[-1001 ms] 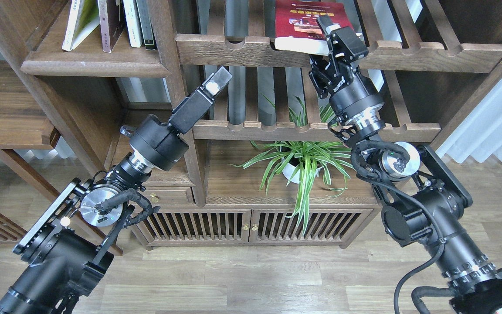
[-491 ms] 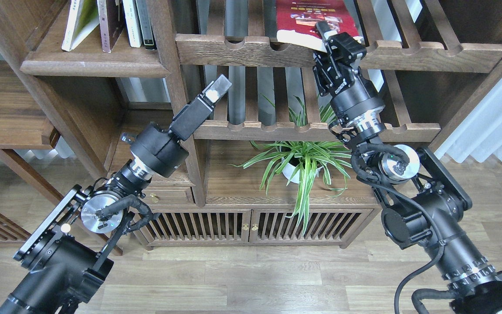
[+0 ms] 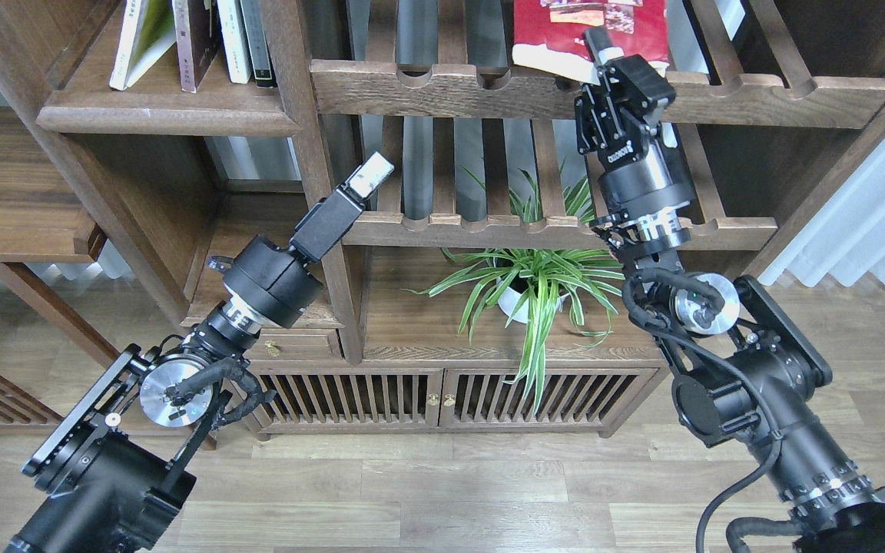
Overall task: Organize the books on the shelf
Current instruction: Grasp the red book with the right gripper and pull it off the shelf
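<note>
A red book [image 3: 565,34] with small photos lies tilted at the top of the view, above the upper slatted rack [image 3: 427,88]. My right gripper [image 3: 602,54] is shut on its lower right edge and holds it up. On the solid dark-brown shelf [image 3: 158,115] at top left, a yellow-green book [image 3: 139,38] with a white border leans left. A dark maroon book [image 3: 195,42] stands beside it. My left gripper [image 3: 369,175] is empty in front of the bookcase post, below that shelf. Its fingers show as one bar.
Slim white [image 3: 233,38] and dark [image 3: 256,38] volumes stand to the right of the maroon book. A lower slatted rack [image 3: 488,226] runs behind my right wrist. A potted spider plant [image 3: 535,284] stands on the low cabinet [image 3: 442,399]. A wooden side table [image 3: 12,192] is at left.
My right gripper has carried the red book up and to the right, off the rack's front rail. My left gripper has dropped lower and pulled back a little.
</note>
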